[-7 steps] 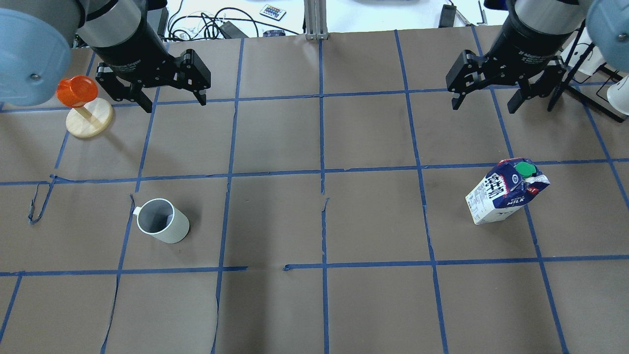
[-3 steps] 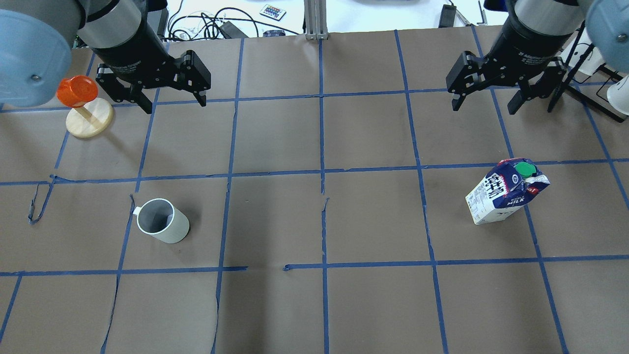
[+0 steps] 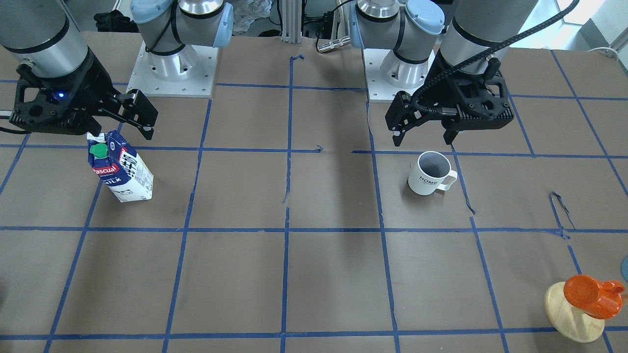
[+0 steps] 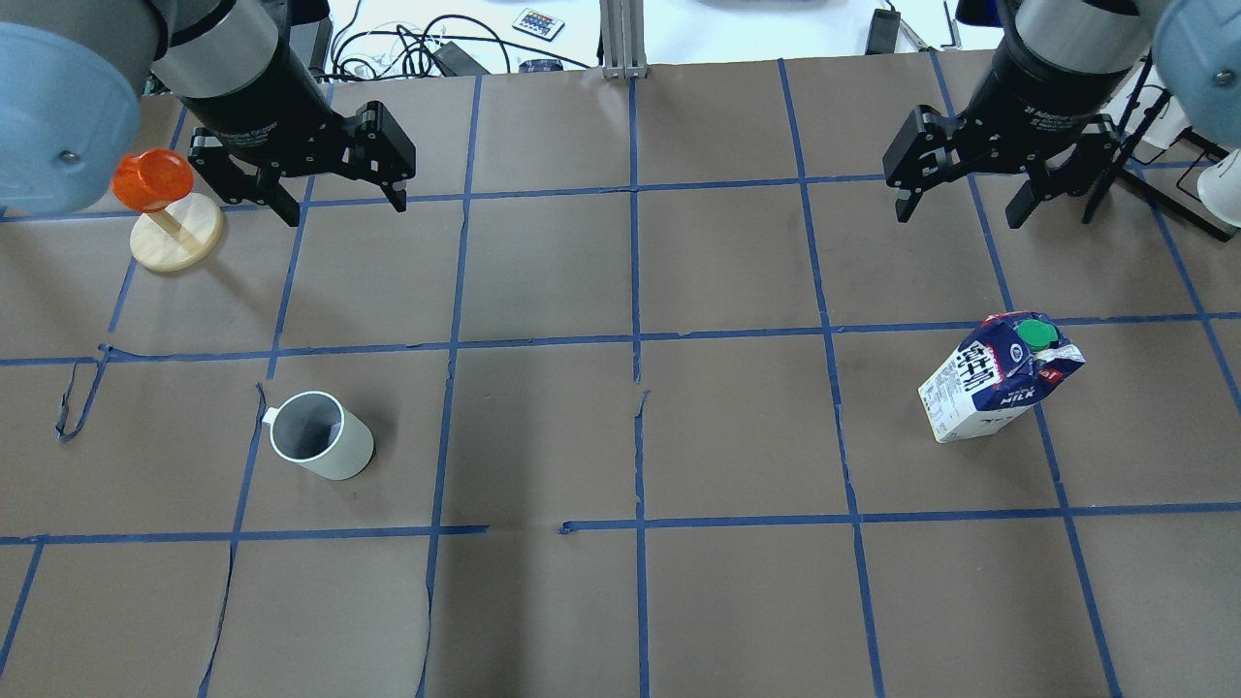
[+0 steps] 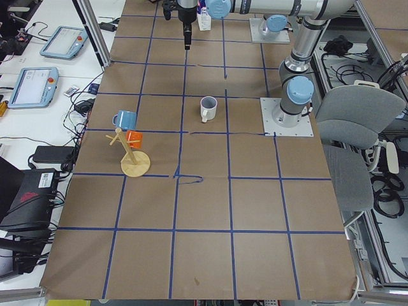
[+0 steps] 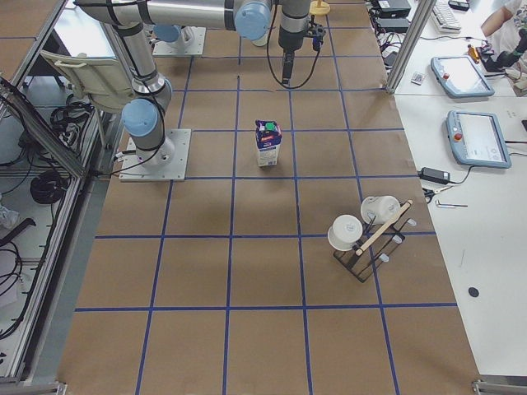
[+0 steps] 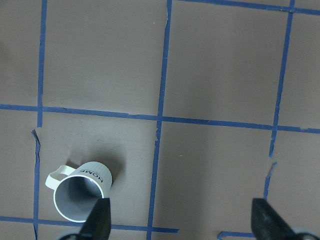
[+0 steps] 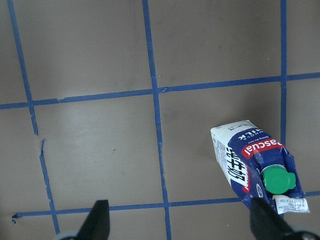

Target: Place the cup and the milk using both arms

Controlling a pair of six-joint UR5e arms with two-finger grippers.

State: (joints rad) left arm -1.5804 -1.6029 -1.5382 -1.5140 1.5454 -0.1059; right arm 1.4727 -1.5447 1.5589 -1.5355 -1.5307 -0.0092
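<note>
The white cup point(image 4: 322, 448) stands upright on the left half of the table, handle to the far left; it also shows in the front view point(image 3: 431, 172) and the left wrist view point(image 7: 80, 192). The blue and white milk point(image 4: 999, 388) with a green cap stands on the right half, and shows in the front view point(image 3: 120, 166) and the right wrist view point(image 8: 255, 165). My left gripper point(image 4: 344, 206) hangs open and empty, high above the table beyond the cup. My right gripper point(image 4: 958, 215) hangs open and empty, beyond the milk.
An orange cup point(image 4: 153, 179) hangs on a wooden disc stand point(image 4: 179, 237) at the far left, close to my left gripper. A black rack point(image 6: 366, 239) with white cups stands at the table's right end. Blue tape lines grid the brown table point(image 4: 630, 436).
My right gripper has shifted very slightly to the right. The left gripper, the cup and the milk have not moved.
</note>
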